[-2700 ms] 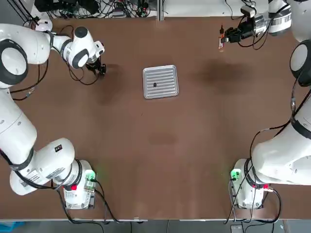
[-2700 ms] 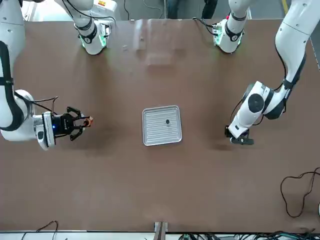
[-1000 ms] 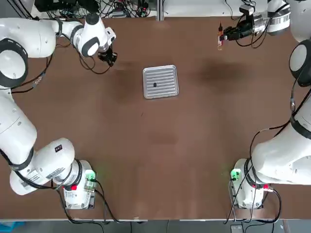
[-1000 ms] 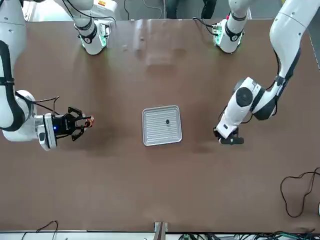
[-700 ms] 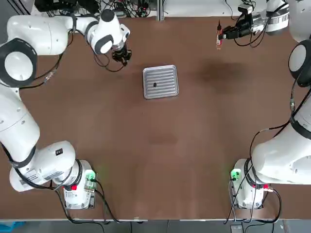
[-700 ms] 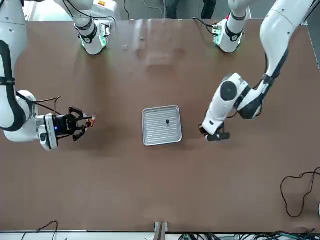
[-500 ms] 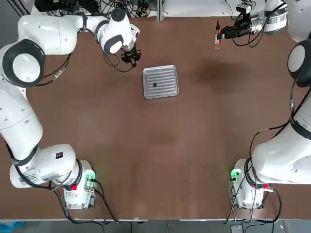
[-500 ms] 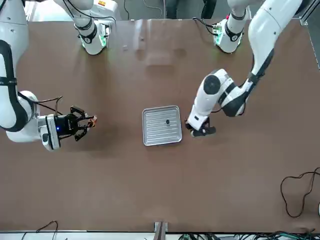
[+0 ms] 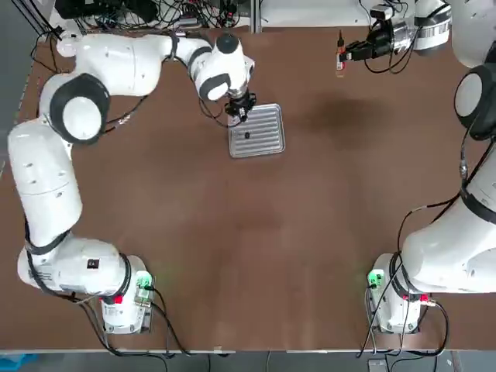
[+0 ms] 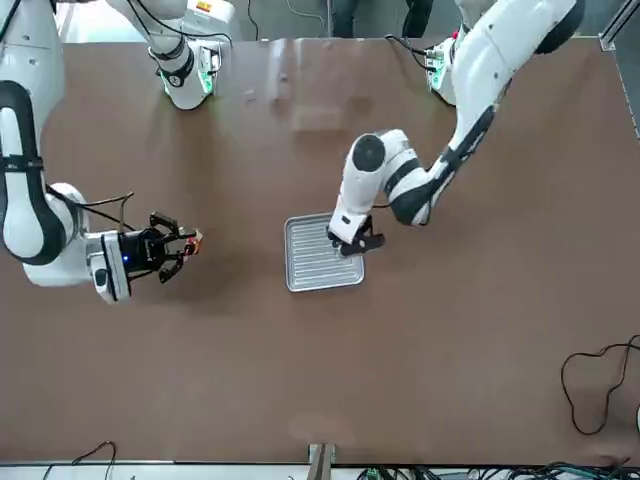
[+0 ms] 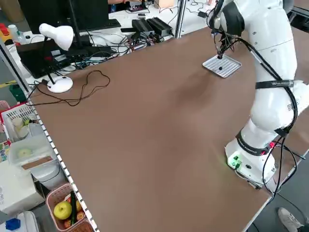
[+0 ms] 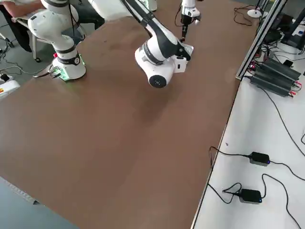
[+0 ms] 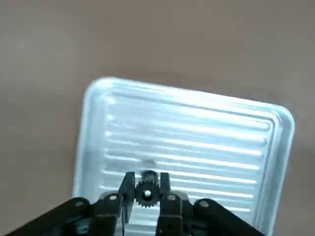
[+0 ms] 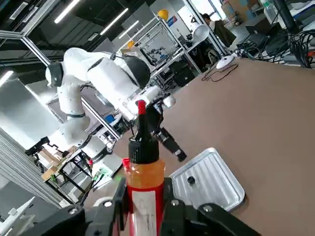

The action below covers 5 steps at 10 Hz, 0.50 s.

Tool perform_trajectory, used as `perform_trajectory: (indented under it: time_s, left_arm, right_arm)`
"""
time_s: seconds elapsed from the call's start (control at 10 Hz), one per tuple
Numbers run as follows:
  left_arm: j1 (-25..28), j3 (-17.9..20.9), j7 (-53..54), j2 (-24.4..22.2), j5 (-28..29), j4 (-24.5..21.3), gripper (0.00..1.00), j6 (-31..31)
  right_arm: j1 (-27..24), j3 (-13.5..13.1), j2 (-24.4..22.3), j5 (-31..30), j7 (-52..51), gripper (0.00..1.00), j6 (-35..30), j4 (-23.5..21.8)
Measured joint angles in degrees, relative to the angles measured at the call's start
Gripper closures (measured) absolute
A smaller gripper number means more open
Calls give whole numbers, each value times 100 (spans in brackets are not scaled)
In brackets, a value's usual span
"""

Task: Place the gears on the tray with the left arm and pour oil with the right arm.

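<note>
The left gripper (image 13: 146, 196) is clamped on a gear (image 13: 146, 192) above the tray's (image 9: 263, 139) ten o'clock corner; a second gear (image 9: 247, 136) lies on it. At two o'clock, well apart, the right gripper (image 14: 146, 196) grips the oil bottle (image 14: 143, 172).

The left pincer (image 9: 239, 112) has swung right from the table's far left, carrying a gear (image 13: 146, 189) over the tray's (image 9: 263, 143) far-left corner.
</note>
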Motion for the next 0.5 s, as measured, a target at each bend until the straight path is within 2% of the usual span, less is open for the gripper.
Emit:
perform_trajectory:
  time_s: [0.1, 0.2, 0.5]
  left_arm:
    - [-354, 236, -131, 135, -2, 202, 75, -12]
    - [-459, 296, -149, 266, -2, 309, 75, -21]
    - [-407, 308, -149, 375, -2, 412, 73, -22]
  right_arm:
    - [39, 0, 0, 31, 7, 70, 7, -3]
    - [83, 0, 0, 81, 11, 70, 31, -3]
    - [267, 1, 0, 183, 30, 70, 265, -5]
